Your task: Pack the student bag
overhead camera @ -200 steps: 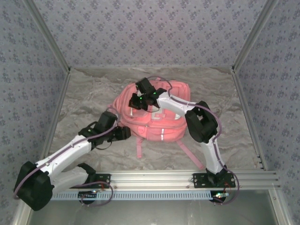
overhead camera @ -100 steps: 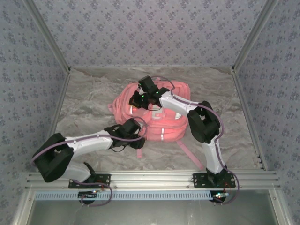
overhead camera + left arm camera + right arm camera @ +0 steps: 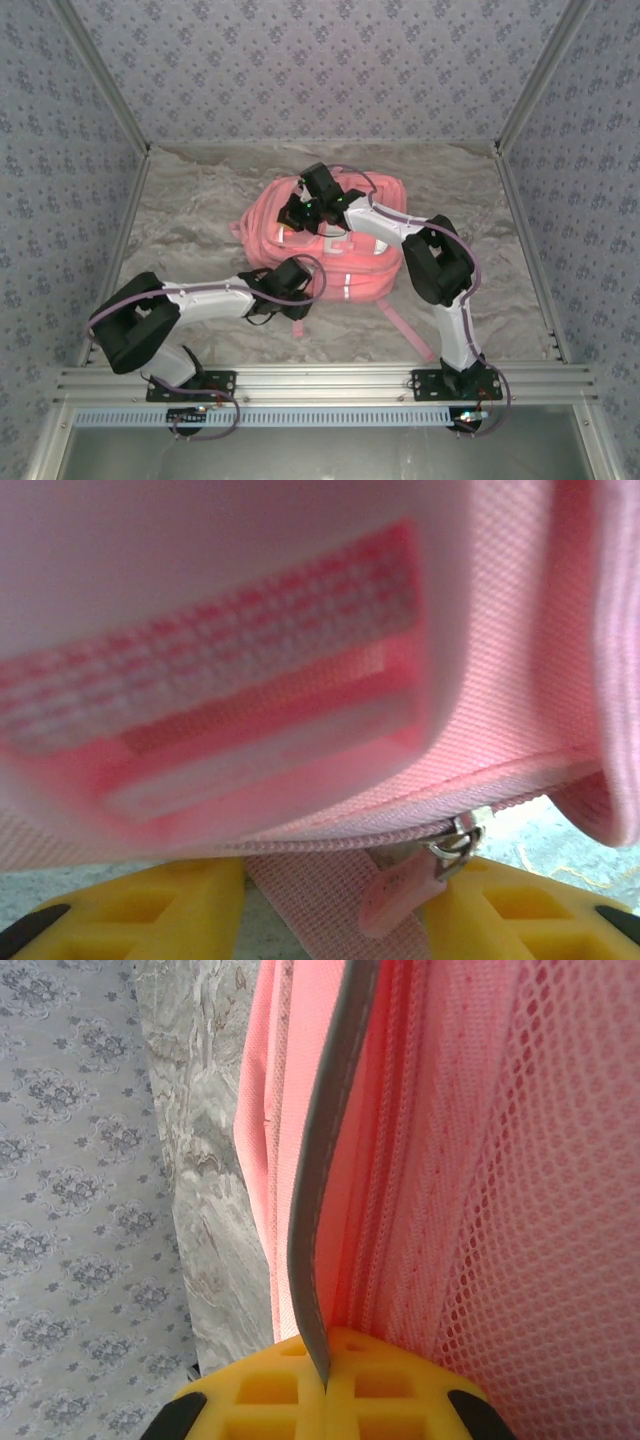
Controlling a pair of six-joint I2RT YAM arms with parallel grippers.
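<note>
The student bag [image 3: 345,268], pink with pale reflective strips, lies flat in the middle of the table. My left gripper [image 3: 303,283] is at its near edge. In the left wrist view that gripper [image 3: 335,920] is open, its yellow fingers [image 3: 130,910] on either side of a pink webbing strap [image 3: 300,905] and a pink zipper pull [image 3: 400,900] hanging from a metal slider. My right gripper [image 3: 300,213] is over the bag's far left part. Up close, the right gripper [image 3: 327,1380] is shut on a thin grey strip [image 3: 320,1160] of the bag, beside pink mesh [image 3: 560,1210].
The marbled table top [image 3: 190,220] surrounds the bag, boxed in by patterned walls [image 3: 320,70]. A pink strap [image 3: 410,330] trails toward the right arm's base. An aluminium rail [image 3: 320,380] runs along the near edge.
My left arm has swung right, from the bag's left side to its near edge, and closed in on the zipper pull. The right gripper has barely moved, still clamped on the bag.
</note>
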